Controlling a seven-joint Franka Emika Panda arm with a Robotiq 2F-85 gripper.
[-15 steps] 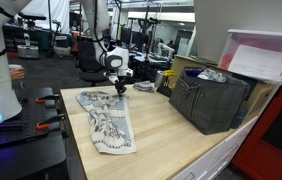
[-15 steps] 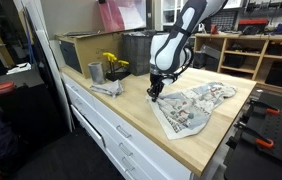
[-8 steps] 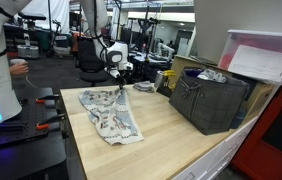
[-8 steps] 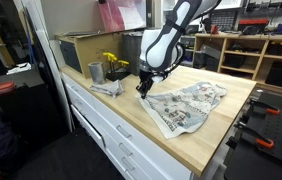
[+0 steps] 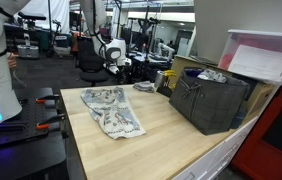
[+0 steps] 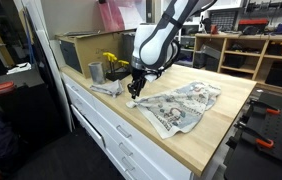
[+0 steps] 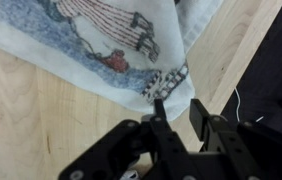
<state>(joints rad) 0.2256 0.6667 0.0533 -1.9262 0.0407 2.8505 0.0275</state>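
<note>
A white patterned cloth (image 5: 112,109) lies spread on the wooden worktop (image 5: 176,140), and it shows in both exterior views (image 6: 181,106). My gripper (image 6: 132,92) hangs just over the cloth's corner at the table's end (image 5: 116,77). In the wrist view the cloth (image 7: 91,40) fills the upper part, its printed corner lying just ahead of the left fingertip (image 7: 159,108). The gripper (image 7: 178,106) stands open, with bare wood and a sliver of cloth edge showing in the gap. Nothing is clamped between the jaws.
A dark fabric basket (image 5: 209,100) stands on the worktop, and a clear box with a white lid (image 5: 261,60) sits above it. A metal cup (image 6: 95,72), something yellow (image 6: 114,63) and a crumpled grey rag (image 6: 106,88) sit by the gripper. The table edge (image 7: 236,60) drops off at right.
The gripper dragged the cloth's corner along the worktop, pulling the cloth with it. Its jaws have now opened and it has lifted slightly off the corner.
</note>
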